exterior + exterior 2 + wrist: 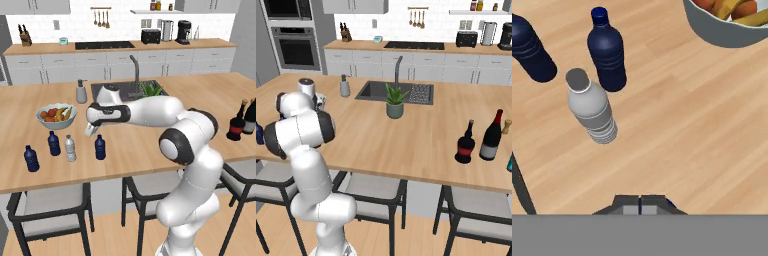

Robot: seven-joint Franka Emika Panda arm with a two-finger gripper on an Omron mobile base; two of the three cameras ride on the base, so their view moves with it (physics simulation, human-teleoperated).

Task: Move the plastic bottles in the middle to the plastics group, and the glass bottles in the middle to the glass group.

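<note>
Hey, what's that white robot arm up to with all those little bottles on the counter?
It is sorting bottles by material. Its gripper hangs over the left end of the wooden island, by a dark blue bottle and holding nothing; the jaws are shut. Nearby stand a clear grey bottle, two more blue bottles and a fruit bowl. The squat red-banded bottle stands beside the tall dark bottle at the right end.

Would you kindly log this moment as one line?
claw: shut, empty | clear bottle: beside blue bottles | red-band bottle: beside tall bottle
</note>
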